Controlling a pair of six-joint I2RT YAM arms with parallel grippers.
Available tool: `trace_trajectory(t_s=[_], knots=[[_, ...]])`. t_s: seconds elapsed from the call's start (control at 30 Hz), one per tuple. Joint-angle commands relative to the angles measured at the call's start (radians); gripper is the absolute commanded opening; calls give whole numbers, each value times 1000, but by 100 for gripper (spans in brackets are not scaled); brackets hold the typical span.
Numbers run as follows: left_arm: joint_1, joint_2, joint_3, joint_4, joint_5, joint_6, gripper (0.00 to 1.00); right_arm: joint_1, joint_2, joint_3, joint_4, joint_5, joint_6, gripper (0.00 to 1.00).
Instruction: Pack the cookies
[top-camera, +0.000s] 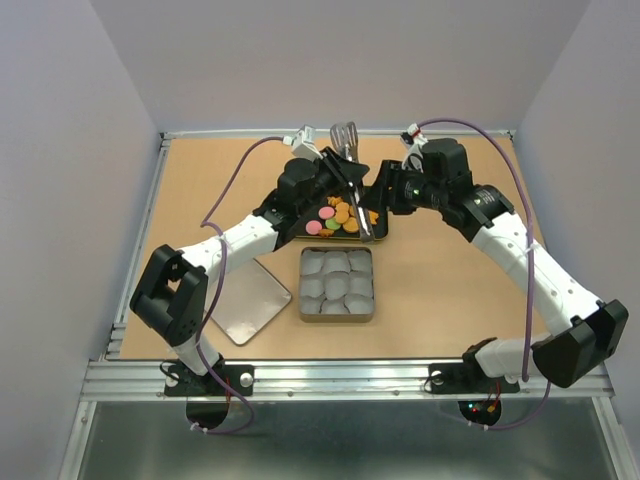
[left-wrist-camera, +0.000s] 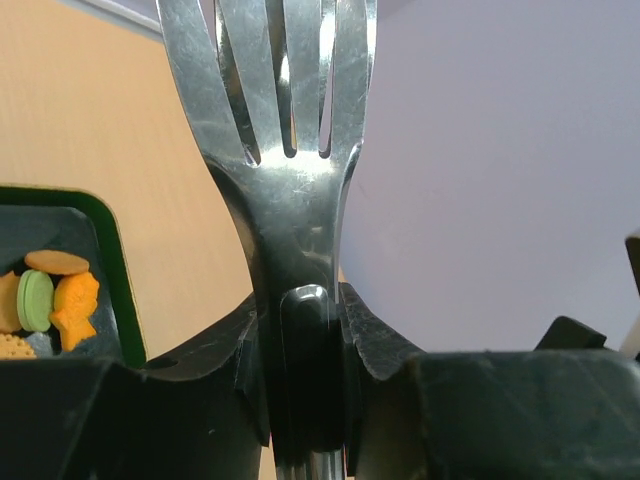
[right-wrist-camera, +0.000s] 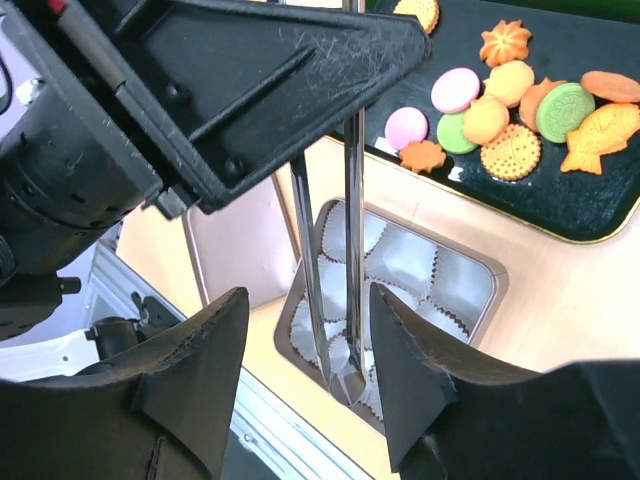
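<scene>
The cookies (top-camera: 338, 216) lie in a heap on a black tray (top-camera: 385, 233): round orange, pink and green discs plus orange flower and fish shapes (right-wrist-camera: 500, 110). A few of the cookies (left-wrist-camera: 55, 300) show at the left of the left wrist view. My left gripper (left-wrist-camera: 300, 370) is shut on metal tongs (left-wrist-camera: 285, 150), whose forked head (top-camera: 345, 135) points to the far side. The tongs' two thin arms (right-wrist-camera: 352, 200) hang between the jaws of my right gripper (right-wrist-camera: 308, 295). Those jaws stand open, and the right fingertip is close to one arm.
A rectangular tin (top-camera: 303, 285) filled with white paper cups sits in front of the tray, and its rim (right-wrist-camera: 490, 270) shows below the tongs. The tin's lid (top-camera: 245, 300) lies flat to the left. Low rails edge the table.
</scene>
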Motion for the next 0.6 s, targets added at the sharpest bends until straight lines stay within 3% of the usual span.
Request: trace_trajectory(t_s=[0.0, 0.57], knots=[[-1, -32, 1, 25, -29, -135, 14, 17, -18, -34, 67, 29, 4, 57], [1, -32, -42, 163, -9, -251, 14, 79, 37, -72, 110, 121, -8, 57]])
